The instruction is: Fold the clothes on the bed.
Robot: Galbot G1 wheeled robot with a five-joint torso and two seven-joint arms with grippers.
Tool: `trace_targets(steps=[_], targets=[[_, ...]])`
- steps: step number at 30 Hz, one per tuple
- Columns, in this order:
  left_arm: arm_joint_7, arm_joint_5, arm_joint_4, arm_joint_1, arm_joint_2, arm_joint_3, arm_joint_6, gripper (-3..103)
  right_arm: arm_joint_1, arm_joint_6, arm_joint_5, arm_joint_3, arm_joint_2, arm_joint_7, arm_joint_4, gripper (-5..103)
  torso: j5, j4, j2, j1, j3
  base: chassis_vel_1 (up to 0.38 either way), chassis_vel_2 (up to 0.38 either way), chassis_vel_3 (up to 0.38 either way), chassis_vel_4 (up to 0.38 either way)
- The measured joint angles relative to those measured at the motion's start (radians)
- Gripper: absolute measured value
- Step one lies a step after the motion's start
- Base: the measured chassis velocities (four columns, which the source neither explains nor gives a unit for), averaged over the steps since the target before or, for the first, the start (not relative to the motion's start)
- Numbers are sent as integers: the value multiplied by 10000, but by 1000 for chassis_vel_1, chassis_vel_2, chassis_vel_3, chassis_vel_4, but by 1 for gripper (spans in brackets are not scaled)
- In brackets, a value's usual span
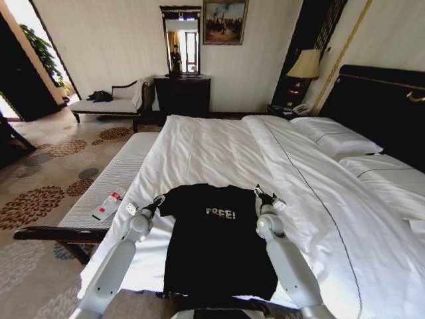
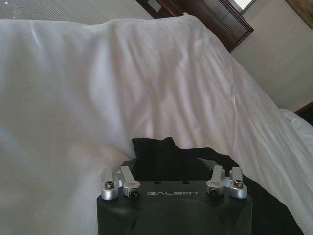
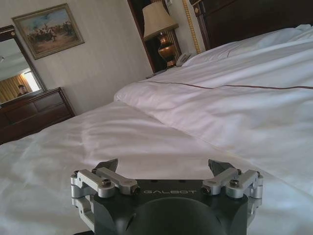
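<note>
While the black "FREE!" T-shirt [image 1: 216, 246] lies flat on the bed [image 1: 219, 149], both grippers flank its shoulders.
Left gripper [image 1: 158, 199] and right gripper [image 1: 260, 193]: jaws spread wide, holding nothing.

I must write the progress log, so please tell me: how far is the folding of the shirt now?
Done: the black T-shirt lies spread flat on the bed, lettering up, with the right sleeve folded in. In hand: the left gripper is at one sleeve and the right gripper at the other, both open and holding nothing. Left: the left sleeve's fold and the body folds.
</note>
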Motion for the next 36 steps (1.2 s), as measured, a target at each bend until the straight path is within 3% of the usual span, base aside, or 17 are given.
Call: trace_targets(steps=[3, 5, 9, 11, 18, 24, 29, 36], targets=[[-1, 46, 15, -1, 16, 26, 1, 54, -100, 0, 5, 123, -34, 1, 56, 100, -1, 1, 0, 0, 0, 0, 0, 0, 0], [0, 48, 15, -3, 19, 26, 0, 54, -124, 0, 4, 146, -40, 1, 64, 100, -1, 1, 0, -1, 0, 0, 0, 0, 0], [103, -6, 4, -21, 5, -49, -80, 32, -213, 0, -4, 245, -47, 21, 78, 100, 0, 0, 0, 0, 0, 0, 0, 0, 0], [123, -21, 1, -21, 0, -61, -91, 32, -223, 0, -9, 254, -45, 26, 78, 100, -1, 0, 0, 0, 0, 0, 0, 0, 0], [232, -114, 17, -145, 11, 18, -153, 2, -237, -18, -115, 267, 24, 115, -22, 100, -1, 1, 0, 0, 0, 0, 0, 0, 0], [227, -391, -201, -532, 122, 364, -153, 0, -233, -53, -183, 279, 41, 169, -56, 100, 0, 2, 0, 0, 0, 0, 0, 0, 0], [138, -700, -375, -1287, 123, 1218, -112, 0, -243, -74, -269, 321, 0, 205, -142, 100, 0, 0, 0, 0, 0, 0, 0, 0, 0], [52, -714, -58, -2256, -480, 2496, -84, 0, -356, -101, -470, 356, -38, 248, -205, 100, 2, 1, 0, 0, 0, 0, 0, 0, 0]])
